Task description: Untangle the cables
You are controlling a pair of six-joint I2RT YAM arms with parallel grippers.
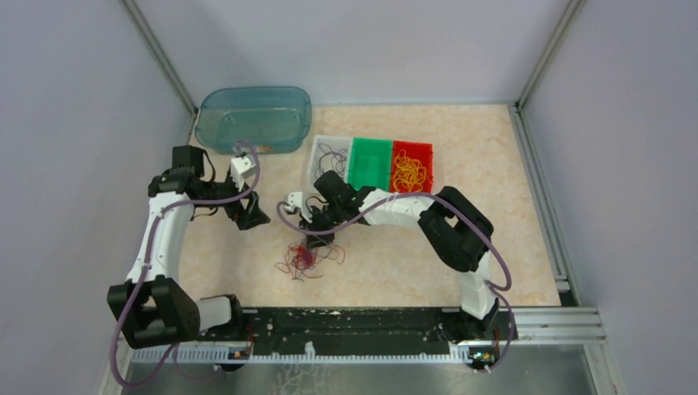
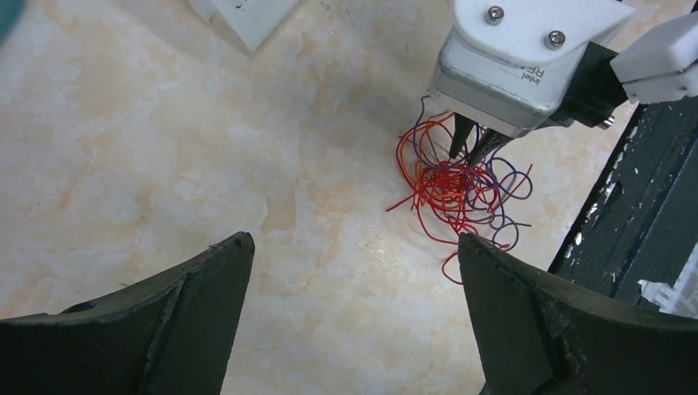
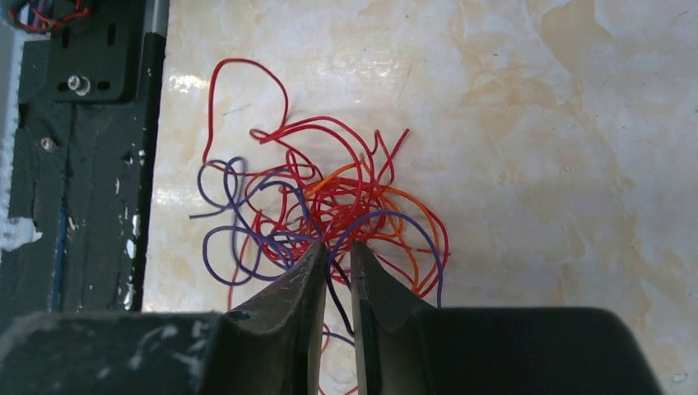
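The cables are a small tangle (image 1: 302,258) of thin curly red, purple and orange wires lying on the marbled table, just behind the black rail. My right gripper (image 1: 313,237) hangs directly over it. In the right wrist view its jaws (image 3: 336,247) stand only a narrow gap apart at the edge of the tangle (image 3: 329,197), and a dark strand runs through the gap. My left gripper (image 1: 251,217) is wide open and empty, to the left of the tangle. The left wrist view (image 2: 354,239) shows bare table between its jaws, with the tangle (image 2: 457,185) beyond the right finger.
A white bin (image 1: 317,169) with black wires, a green bin (image 1: 370,161) and a red bin (image 1: 428,156) with yellow wires stand side by side behind the right gripper. A teal tub (image 1: 255,103) is at the back left. The black rail (image 1: 354,321) runs along the near edge.
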